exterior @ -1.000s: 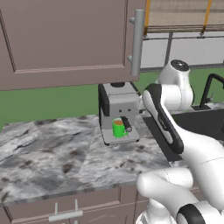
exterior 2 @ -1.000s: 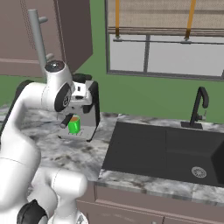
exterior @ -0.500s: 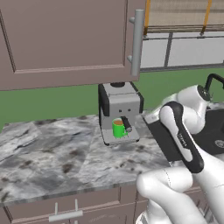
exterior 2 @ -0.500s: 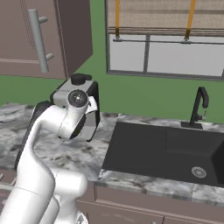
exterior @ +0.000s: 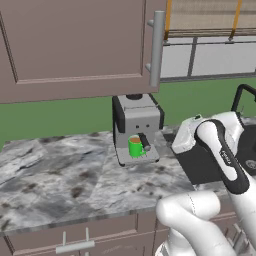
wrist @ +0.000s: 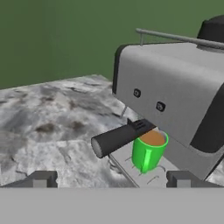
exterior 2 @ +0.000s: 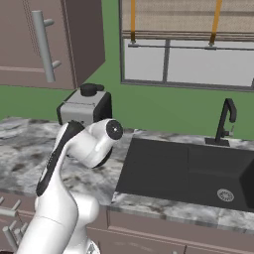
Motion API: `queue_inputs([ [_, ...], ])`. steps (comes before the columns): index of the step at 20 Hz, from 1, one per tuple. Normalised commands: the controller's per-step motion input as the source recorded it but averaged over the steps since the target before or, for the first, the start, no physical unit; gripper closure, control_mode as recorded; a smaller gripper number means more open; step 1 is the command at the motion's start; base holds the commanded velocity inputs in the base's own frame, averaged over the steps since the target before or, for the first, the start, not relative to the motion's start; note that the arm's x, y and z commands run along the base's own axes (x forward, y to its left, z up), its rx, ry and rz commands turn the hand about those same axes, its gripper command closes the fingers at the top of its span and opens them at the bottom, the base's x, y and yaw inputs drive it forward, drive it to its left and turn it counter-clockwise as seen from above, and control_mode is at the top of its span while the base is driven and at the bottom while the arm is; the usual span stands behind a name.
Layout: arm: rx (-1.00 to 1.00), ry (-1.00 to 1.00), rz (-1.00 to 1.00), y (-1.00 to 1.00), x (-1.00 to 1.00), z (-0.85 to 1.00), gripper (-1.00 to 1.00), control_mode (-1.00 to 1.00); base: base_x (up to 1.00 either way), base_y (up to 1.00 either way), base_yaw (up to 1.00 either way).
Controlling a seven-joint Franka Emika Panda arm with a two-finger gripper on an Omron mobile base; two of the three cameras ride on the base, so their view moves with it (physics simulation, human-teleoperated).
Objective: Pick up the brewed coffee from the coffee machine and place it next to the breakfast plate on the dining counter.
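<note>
The brewed coffee (wrist: pixel 148 151) is a small green mug of brown liquid standing on the drip tray of the coffee machine (wrist: pixel 175 96), under its spout. A dark handle (wrist: pixel 118 138) juts from the machine beside the mug. My gripper (wrist: pixel 111 180) is open and empty, a short way in front of the mug and higher than it. In the left base view the mug (exterior: pixel 135 146) sits in the machine (exterior: pixel 137 125), with my arm (exterior: pixel 220 150) folded low to its right. From the right, my arm hides the front of the machine (exterior 2: pixel 87 106). The breakfast plate and dining counter are out of view.
The machine stands on a marbled grey worktop (exterior: pixel 60 175) under brown wall cabinets (exterior: pixel 75 45) with a long bar handle (exterior: pixel 157 47). A black sink (exterior 2: pixel 188 168) with a dark faucet (exterior 2: pixel 225 121) lies to the right. Drawers (exterior: pixel 75 240) run below the worktop edge.
My arm has folded down from its raised pose and moved in front of the machine. The mug has stayed on the drip tray. The gripper has stayed open.
</note>
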Motion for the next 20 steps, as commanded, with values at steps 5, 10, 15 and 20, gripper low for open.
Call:
queue_inputs([
  [5,0.05,-0.01,0.27,0.0,0.04,-0.19,-1.0,-1.0,0.0,0.0,0.0],
  [10,0.01,-0.08,0.18,0.16,0.0,-0.33,-1.0,-1.0,0.0,0.0,0.0],
  [15,0.04,-0.07,0.03,0.28,0.0,-0.27,-1.0,-1.0,0.0,0.0,0.0],
  [20,0.1,-0.01,0.0,0.17,0.0,-0.19,-1.0,-1.0,0.0,0.0,0.0],
])
